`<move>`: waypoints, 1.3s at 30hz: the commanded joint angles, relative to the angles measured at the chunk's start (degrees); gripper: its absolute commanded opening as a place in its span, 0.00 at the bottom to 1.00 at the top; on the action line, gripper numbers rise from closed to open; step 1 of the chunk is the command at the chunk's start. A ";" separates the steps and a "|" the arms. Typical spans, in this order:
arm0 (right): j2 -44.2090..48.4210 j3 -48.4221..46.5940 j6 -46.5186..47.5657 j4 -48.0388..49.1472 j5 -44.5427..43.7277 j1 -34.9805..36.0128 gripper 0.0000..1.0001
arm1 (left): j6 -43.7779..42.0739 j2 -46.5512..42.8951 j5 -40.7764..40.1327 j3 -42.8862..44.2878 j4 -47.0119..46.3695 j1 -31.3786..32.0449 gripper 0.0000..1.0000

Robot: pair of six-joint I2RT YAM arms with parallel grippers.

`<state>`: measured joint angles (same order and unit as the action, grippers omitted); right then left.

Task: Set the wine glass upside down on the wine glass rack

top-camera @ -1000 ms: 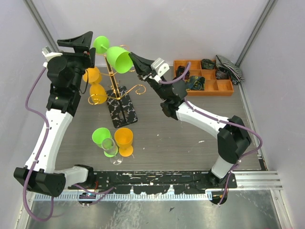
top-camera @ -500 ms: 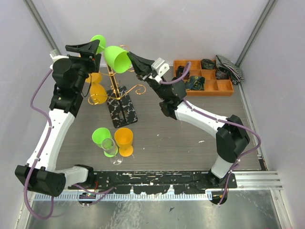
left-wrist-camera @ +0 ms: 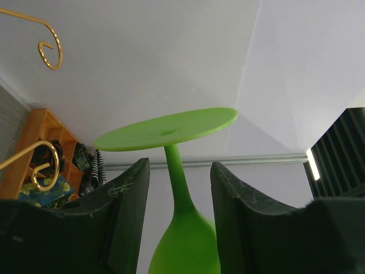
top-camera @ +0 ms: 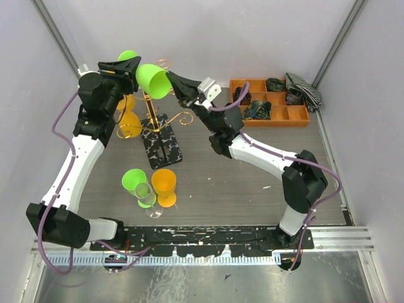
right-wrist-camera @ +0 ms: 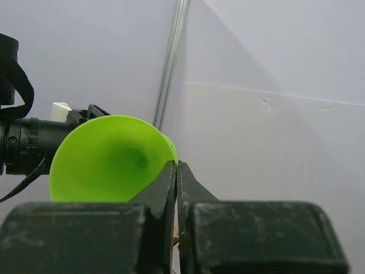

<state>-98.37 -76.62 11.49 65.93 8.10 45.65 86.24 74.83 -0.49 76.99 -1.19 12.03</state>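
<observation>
Hovering above the top of the rack, the opaque lime-green wine glass (top-camera: 154, 79) lies tilted, bowl mouth toward the right arm and flat round foot toward the left arm.

Right gripper (top-camera: 170, 77): fingers pinched together on the rim of the bowl; the right wrist view shows the rim clamped between them (right-wrist-camera: 175, 171).

Left gripper (left-wrist-camera: 177, 171): jaws part-open, one on each side of the thin green stem just under the foot, with a gap showing on both sides. No contact seen.

The thin gold wire wine glass rack (top-camera: 151, 108) stands upright on its black white-marbled rectangular base (top-camera: 163, 146), left of table centre. Two orange glasses (top-camera: 129, 123) hang on its left arms, below the left gripper. One curled arm end (left-wrist-camera: 49, 48) sits up and left of the green foot in the left wrist view.

Room: the pale rear wall is close behind the glass and the left wall is near the left arm. Bare grey wood-grain tabletop (top-camera: 240, 189) shows between the rack base and the right arm.

Near the front stand a green glass (top-camera: 134, 179), an orange glass (top-camera: 165, 182) and a clear glass (top-camera: 148, 201), bunched together.

The orange compartmented wooden tray (top-camera: 295, 113) in the far right corner has dark small items in its rear and left cells, too small to identify. A striped cloth (top-camera: 304, 89) lies at its right end.
</observation>
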 commanded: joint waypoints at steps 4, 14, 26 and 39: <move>-0.65 -2.74 1.79 2.02 -2.36 0.41 0.01 | 0.94 1.22 3.38 3.05 -2.39 -0.01 0.49; -0.77 -2.69 1.58 1.75 -2.13 0.41 0.01 | 1.04 3.09 5.07 4.03 -4.52 0.01 0.25; 1.69 1.27 2.55 1.61 -2.67 0.41 0.29 | -6.52 4.70 6.52 8.27 -9.18 -3.18 0.02; 5.82 6.67 8.11 -4.83 -10.52 0.17 0.73 | -39.98 2.56 18.77 12.95 -10.77 -9.66 0.00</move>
<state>-96.99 -70.13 16.80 61.19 1.91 45.71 64.77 80.79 13.30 88.90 -12.14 2.70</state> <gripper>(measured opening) 0.714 0.129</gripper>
